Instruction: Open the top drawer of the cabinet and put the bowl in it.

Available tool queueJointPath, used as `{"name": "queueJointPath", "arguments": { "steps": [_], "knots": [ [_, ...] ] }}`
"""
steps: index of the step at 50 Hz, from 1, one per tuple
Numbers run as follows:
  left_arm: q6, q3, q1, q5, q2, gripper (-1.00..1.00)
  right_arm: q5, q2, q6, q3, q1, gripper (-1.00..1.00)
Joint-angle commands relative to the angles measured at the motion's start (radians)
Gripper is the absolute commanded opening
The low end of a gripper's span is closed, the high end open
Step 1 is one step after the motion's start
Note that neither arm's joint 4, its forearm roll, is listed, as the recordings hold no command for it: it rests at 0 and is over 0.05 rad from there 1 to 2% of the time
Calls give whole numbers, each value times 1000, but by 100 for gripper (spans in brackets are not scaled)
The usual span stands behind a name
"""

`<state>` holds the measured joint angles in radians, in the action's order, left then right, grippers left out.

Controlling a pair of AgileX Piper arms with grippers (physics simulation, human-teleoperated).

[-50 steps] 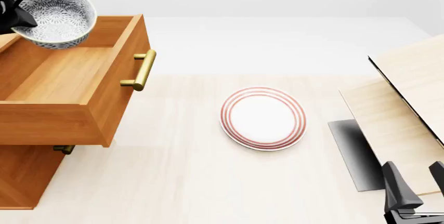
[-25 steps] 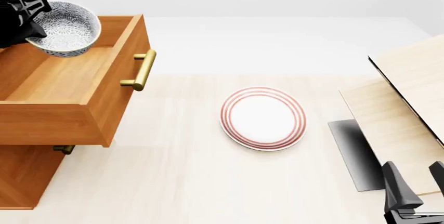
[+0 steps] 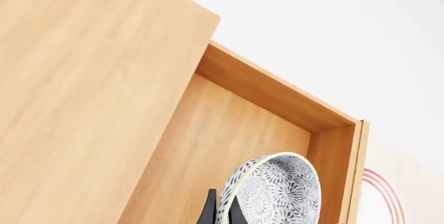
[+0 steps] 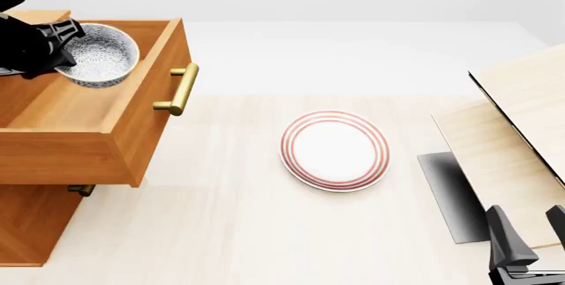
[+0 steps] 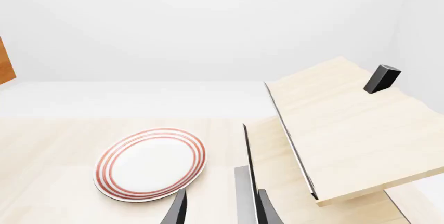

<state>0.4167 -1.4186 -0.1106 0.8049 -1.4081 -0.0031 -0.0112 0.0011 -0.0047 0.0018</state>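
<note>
- The bowl (image 4: 103, 55) has moved right and lower — now inside the open top drawer (image 4: 132, 133), upper left of frame.
- Left pincer (image 4: 63, 41) stays clamped on its rim; right pincer (image 5: 218, 211) apart, unmoved.

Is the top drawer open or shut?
Open: the top drawer juts from the cabinet, its floor exposed beneath the held bowl.

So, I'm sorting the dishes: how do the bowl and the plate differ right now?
The bowl is deep with grey-blue speckles; the plate is flat, white with red rings. The bowl is held tilted over the open top drawer by the left gripper; the plate lies untouched on the table. Both are round.
</note>
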Motion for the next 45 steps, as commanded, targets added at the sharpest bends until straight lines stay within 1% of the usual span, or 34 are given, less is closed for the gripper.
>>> {"name": "queueJointPath", "arguments": {
  "steps": [1, 9, 15, 22, 23, 24, 25, 31, 45],
  "knots": [
    [-7, 21, -5, -41, -30, -100, 1, 2, -1, 1, -1, 100],
    [-6, 28, -3, -55, -45, -100, 1, 2, 0, 1, 0, 100],
    [-18, 29, -18, -54, -49, -100, 1, 2, 0, 1, -1, 100],
    [-9, 29, -21, -55, -47, -100, 1, 3, -1, 1, 0, 100],
    [-1, 31, -27, -60, -44, 100, 1, 2, 0, 1, -1, 100],
    [7, 38, -14, -62, -39, 100, 1, 2, 0, 1, -1, 100],
    [-9, 29, -17, -53, -46, 100, 1, 2, 0, 1, 0, 100],
    [-3, 25, -24, -43, -32, 100, 1, 2, 0, 1, -1, 100],
    [-23, -5, -25, -5, -19, 100, 1, 2, -1, 1, 0, 100]
  ]
}}
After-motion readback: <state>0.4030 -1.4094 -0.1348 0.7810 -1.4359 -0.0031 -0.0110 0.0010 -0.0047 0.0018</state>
